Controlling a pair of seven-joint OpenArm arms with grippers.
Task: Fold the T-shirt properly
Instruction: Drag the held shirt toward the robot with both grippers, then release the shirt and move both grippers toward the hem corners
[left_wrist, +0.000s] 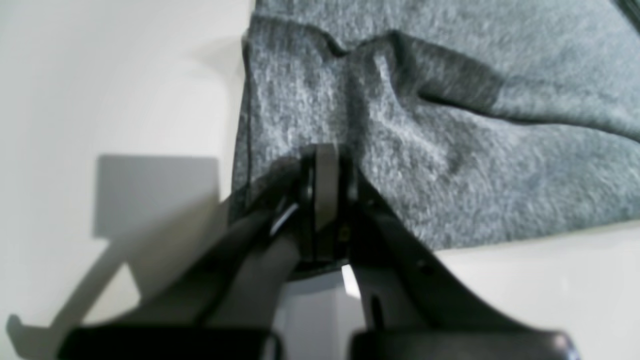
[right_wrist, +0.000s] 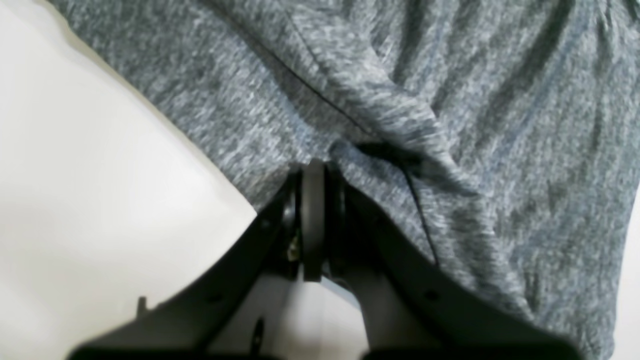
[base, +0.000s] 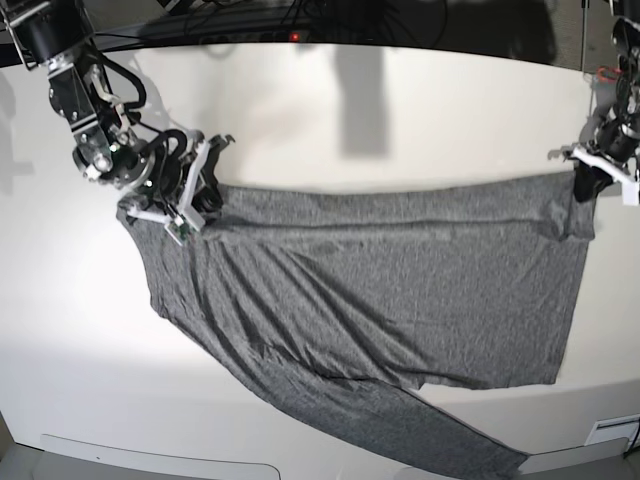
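Each pincer, left (base: 588, 180) and right (base: 196, 200), is clamped on the T-shirt's (base: 400, 290) upper edge, stretching it flat across the counter (base: 300, 100) for folding.

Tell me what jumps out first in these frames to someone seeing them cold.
The big heather-grey T-shirt spread wide across the white table, one long sleeve trailing off toward the near edge. Next, both arms pinching its far edge: the right gripper shut on cloth at the base view's left, the left gripper shut on the opposite corner.
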